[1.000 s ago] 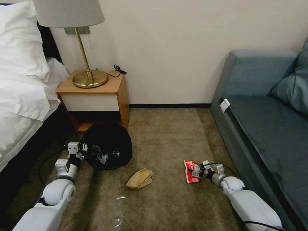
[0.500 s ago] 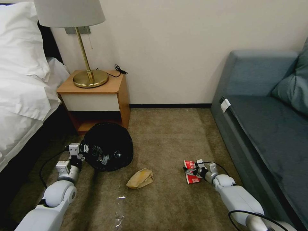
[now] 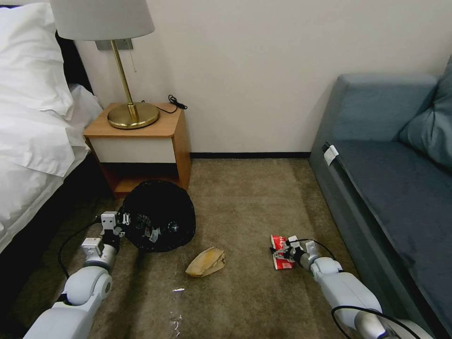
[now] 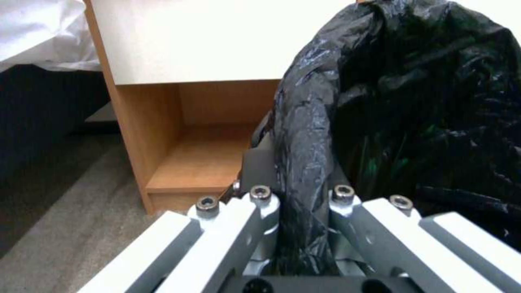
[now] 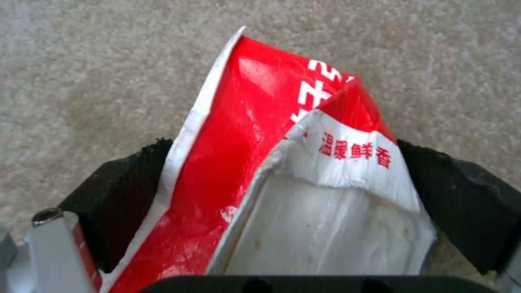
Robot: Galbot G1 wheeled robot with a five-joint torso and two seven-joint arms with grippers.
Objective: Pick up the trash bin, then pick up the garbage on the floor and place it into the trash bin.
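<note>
The trash bin [image 3: 160, 214], lined with a black bag, is next to the nightstand. My left gripper [image 3: 123, 220] is shut on its near rim; the left wrist view shows the bag's folded edge [image 4: 304, 134] pinched between the two fingers [image 4: 260, 203]. A red-white snack packet [image 3: 281, 250] sits on the floor [image 3: 245, 197], creased, with my right gripper [image 3: 286, 252] open around it. In the right wrist view the packet [image 5: 260, 162] is between the black pads [image 5: 125, 183]. A crumpled brown paper bag [image 3: 205, 262] lies on the carpet between the two arms.
A wooden nightstand [image 3: 141, 136] with a brass lamp [image 3: 133, 115] stands right behind the bin. The bed [image 3: 33, 141] runs along the left and a grey-blue sofa [image 3: 391, 179] along the right. A clear plastic scrap [image 3: 175, 310] lies on the carpet near the bottom edge.
My right arm has shifted left and lower, and the snack packet looks about the same between its fingers. The left gripper and the bin have barely moved.
</note>
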